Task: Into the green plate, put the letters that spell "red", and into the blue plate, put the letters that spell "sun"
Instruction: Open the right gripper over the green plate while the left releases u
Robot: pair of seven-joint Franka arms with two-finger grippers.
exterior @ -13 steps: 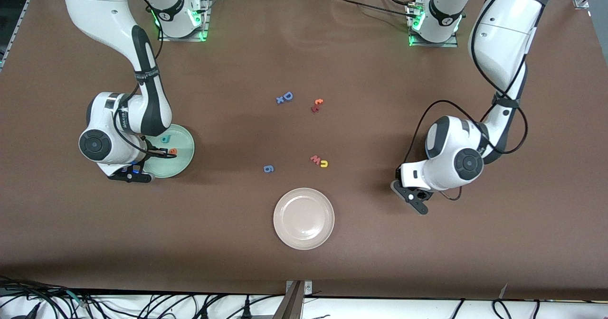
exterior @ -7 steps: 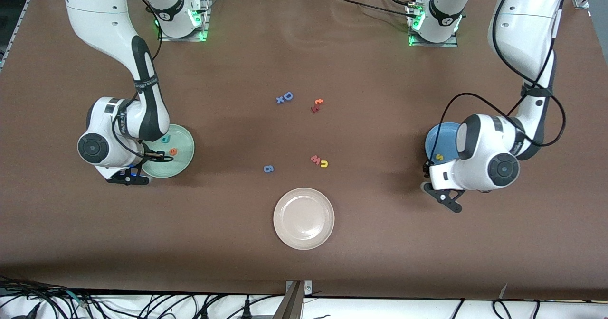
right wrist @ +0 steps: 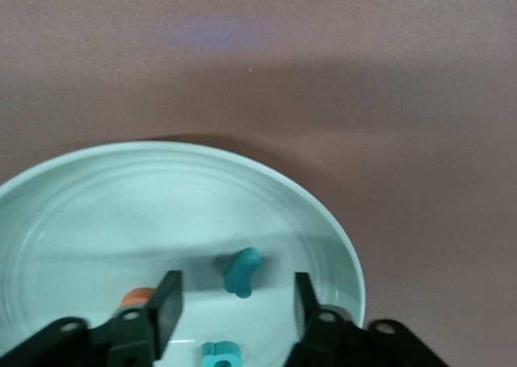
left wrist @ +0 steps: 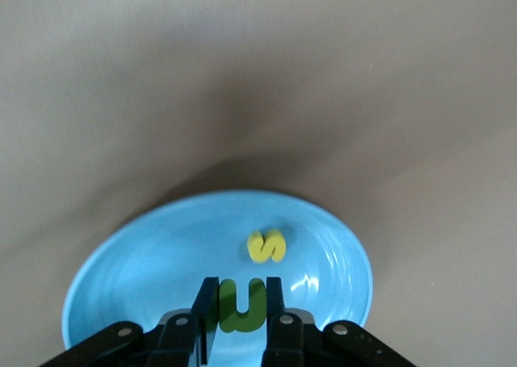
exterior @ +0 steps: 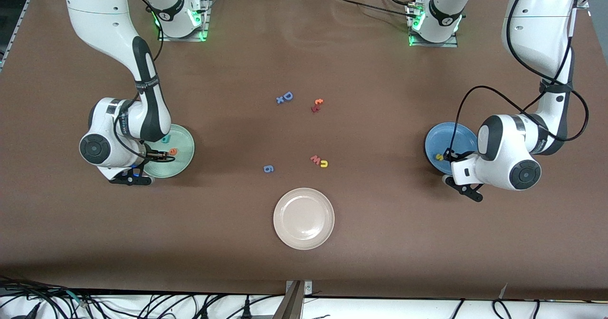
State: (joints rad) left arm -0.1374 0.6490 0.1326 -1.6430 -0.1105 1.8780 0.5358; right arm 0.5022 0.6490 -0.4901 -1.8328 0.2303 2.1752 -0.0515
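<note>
Left gripper [left wrist: 240,322]: you see it over the blue plate [left wrist: 121,262], its fingers pinched on the olive-green arch letter [left wrist: 241,302], which hangs above the plate's floor.
Right gripper [right wrist: 234,302]: you see it low over the green plate [right wrist: 97,197], jaws spread wide and holding nothing.
Blue plate: it sits toward the left arm's end of the table; you find the yellow "s" [left wrist: 266,246] lying in it, just beside the held arch.
Green plate: it sits toward the right arm's end; you can make out a teal letter [right wrist: 241,272] between the open fingers, a second teal piece [right wrist: 220,352] and the orange letter [right wrist: 137,297], all on the plate.
Yellow arch [exterior: 324,163]: you find it on the table near the middle, touching the salmon "w" [exterior: 314,159].
Strays: the blue "D" [exterior: 287,96], blue "6" [exterior: 268,168] and beige plate [exterior: 304,218] lie mid-table.
</note>
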